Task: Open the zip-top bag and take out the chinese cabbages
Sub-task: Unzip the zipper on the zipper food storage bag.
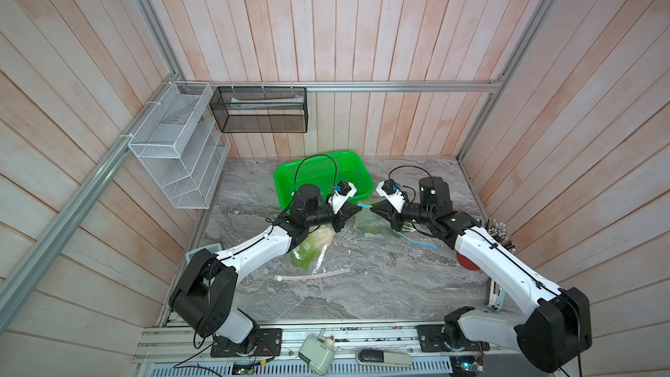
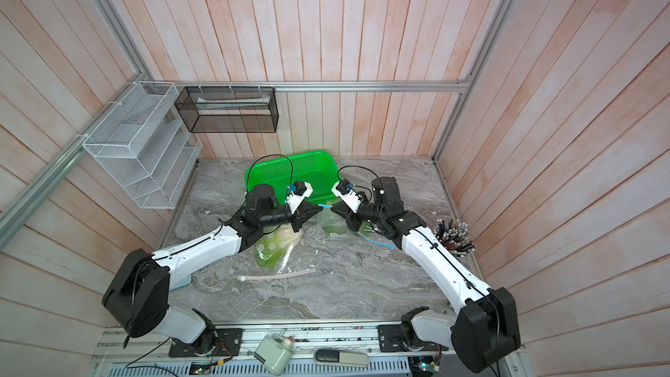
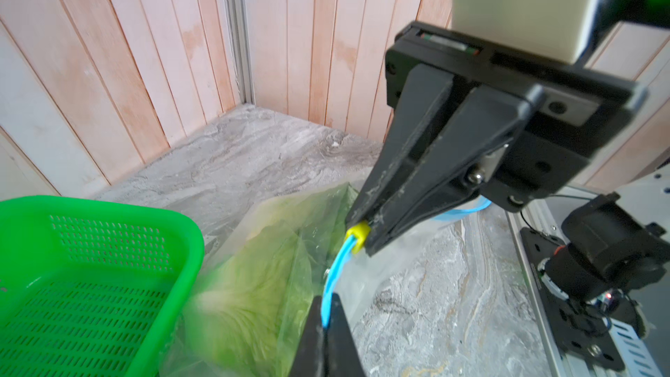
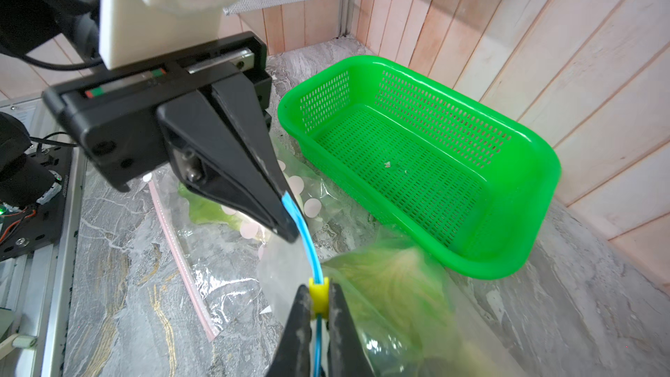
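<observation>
A clear zip-top bag (image 1: 375, 228) with a blue zip strip (image 4: 308, 244) hangs between my two grippers, just in front of the green basket. Pale green chinese cabbages (image 4: 391, 284) (image 3: 250, 295) show through its film. My left gripper (image 3: 328, 306) (image 1: 357, 205) is shut on the blue strip. My right gripper (image 4: 319, 299) (image 1: 373, 207) is shut on the yellow slider (image 4: 319, 297) (image 3: 359, 235) a short way along that strip. A second clear bag with a pink zip (image 1: 311, 277) lies under my left arm with a cabbage (image 1: 311, 248) (image 2: 270, 252) inside.
The empty green perforated basket (image 1: 319, 172) (image 4: 507, 241) stands at the back of the marble table. A red round object (image 1: 467, 262) and a bundle of pens (image 1: 498, 233) sit by the right wall. A white wire rack (image 1: 174, 146) and a black mesh box (image 1: 259, 110) hang on the walls.
</observation>
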Controlling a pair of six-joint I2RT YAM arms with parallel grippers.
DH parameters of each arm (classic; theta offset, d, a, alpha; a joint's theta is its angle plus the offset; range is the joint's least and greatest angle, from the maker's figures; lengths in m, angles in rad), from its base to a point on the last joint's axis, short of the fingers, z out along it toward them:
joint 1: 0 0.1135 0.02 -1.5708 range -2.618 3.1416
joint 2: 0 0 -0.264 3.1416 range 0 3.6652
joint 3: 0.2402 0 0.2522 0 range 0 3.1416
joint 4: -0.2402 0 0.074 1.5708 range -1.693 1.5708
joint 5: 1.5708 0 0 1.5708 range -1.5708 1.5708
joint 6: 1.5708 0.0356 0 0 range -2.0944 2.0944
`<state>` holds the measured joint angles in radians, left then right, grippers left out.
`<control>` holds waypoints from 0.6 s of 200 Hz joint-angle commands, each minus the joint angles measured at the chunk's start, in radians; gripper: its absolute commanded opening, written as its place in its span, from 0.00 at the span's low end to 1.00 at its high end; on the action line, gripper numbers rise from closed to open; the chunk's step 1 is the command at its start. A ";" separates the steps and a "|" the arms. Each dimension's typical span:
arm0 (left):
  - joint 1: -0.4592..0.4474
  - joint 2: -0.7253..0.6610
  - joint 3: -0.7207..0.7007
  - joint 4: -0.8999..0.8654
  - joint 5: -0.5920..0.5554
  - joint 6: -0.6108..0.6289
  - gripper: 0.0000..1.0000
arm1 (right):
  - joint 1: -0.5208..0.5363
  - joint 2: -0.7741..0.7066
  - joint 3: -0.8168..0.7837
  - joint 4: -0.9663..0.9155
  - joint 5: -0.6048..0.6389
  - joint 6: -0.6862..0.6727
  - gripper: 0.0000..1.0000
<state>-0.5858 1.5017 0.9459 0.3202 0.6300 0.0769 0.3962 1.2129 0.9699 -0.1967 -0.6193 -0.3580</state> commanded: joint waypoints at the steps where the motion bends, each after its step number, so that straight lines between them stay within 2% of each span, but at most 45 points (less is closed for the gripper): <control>1: 0.045 -0.055 -0.039 0.077 -0.005 -0.058 0.00 | -0.053 -0.055 -0.021 -0.086 0.067 0.011 0.00; 63: 0.112 -0.108 -0.098 0.140 -0.050 -0.146 0.00 | -0.135 -0.134 -0.015 -0.225 0.134 -0.018 0.00; 120: 0.162 -0.161 -0.136 0.126 -0.142 -0.148 0.00 | -0.189 -0.157 0.016 -0.332 0.216 -0.062 0.00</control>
<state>-0.4667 1.3788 0.8276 0.4267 0.5983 -0.0570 0.2420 1.0676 0.9646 -0.4171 -0.5411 -0.3935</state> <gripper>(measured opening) 0.047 0.097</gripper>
